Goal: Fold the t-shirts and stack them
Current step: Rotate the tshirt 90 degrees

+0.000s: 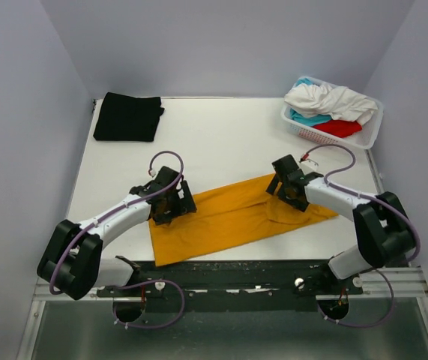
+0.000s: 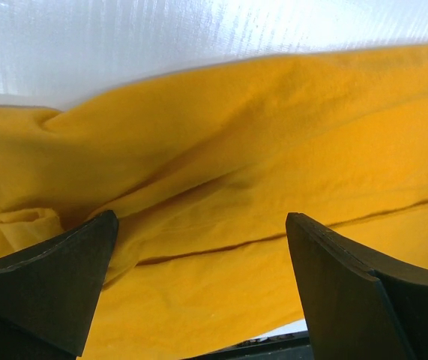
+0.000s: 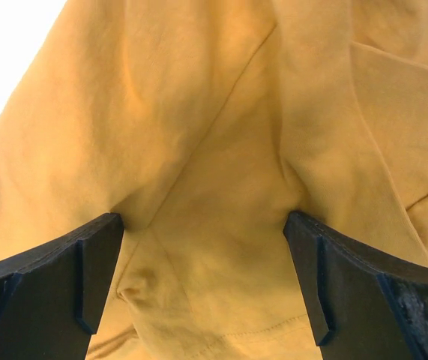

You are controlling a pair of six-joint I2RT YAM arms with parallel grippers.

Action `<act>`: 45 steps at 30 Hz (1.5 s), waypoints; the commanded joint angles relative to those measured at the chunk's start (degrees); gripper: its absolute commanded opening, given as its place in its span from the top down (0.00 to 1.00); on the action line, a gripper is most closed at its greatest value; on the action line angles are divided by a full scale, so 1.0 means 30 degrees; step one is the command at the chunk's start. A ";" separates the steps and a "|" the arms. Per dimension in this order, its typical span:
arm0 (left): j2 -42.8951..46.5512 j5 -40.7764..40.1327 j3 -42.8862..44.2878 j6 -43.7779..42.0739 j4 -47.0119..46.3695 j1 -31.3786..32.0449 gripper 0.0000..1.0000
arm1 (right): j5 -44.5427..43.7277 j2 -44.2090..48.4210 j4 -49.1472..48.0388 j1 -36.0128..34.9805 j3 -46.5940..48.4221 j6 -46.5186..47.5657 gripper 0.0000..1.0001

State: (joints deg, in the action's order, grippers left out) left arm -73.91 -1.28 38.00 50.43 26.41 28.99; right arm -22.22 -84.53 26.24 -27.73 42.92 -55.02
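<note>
Mustard shirt [image 1: 236, 217]: long band, axis near-left to far-right. My left gripper [image 1: 178, 204] sits over its left end, my right gripper [image 1: 288, 187] near its right end. Both released, jaws spread.

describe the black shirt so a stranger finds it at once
Go to the far left corner of the white table. The black shirt lies there alone, folded flat. The orange shirt is spread near the front; the others sit heaped in the basket.

White table [image 1: 221, 135] at centre of frame. Plain pale lilac-grey walls [image 1: 221, 45] closing in at top, left, right. Metal rail [image 1: 393, 279] across bottom along table's near edge. Soft even light throughout.
</note>
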 commanded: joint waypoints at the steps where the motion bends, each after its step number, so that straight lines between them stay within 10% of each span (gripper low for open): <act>1: 0.0378 0.1169 0.0195 0.0786 -0.0622 0.0152 0.01 | 0.2035 -0.4355 -0.5036 0.0890 0.2567 0.2062 0.00; 24: -0.4233 0.0174 0.2654 0.6541 -0.1473 0.8582 0.01 | 1.0847 -2.5449 -0.2230 0.1998 3.1726 0.9925 0.00; 34: -0.6845 -0.0690 0.7927 0.2024 0.1868 1.1363 0.01 | 1.1641 -2.4728 -0.6583 0.2717 3.1415 0.9384 0.00; 45: -0.2712 -0.2400 0.6953 0.0611 0.2167 1.1244 0.01 | 1.1608 -1.9902 -0.6179 0.2709 2.9538 1.1761 0.00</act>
State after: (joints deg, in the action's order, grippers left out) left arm -88.73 -2.59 60.60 53.52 29.32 63.11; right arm 13.80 -155.54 6.70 -19.90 137.19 -23.07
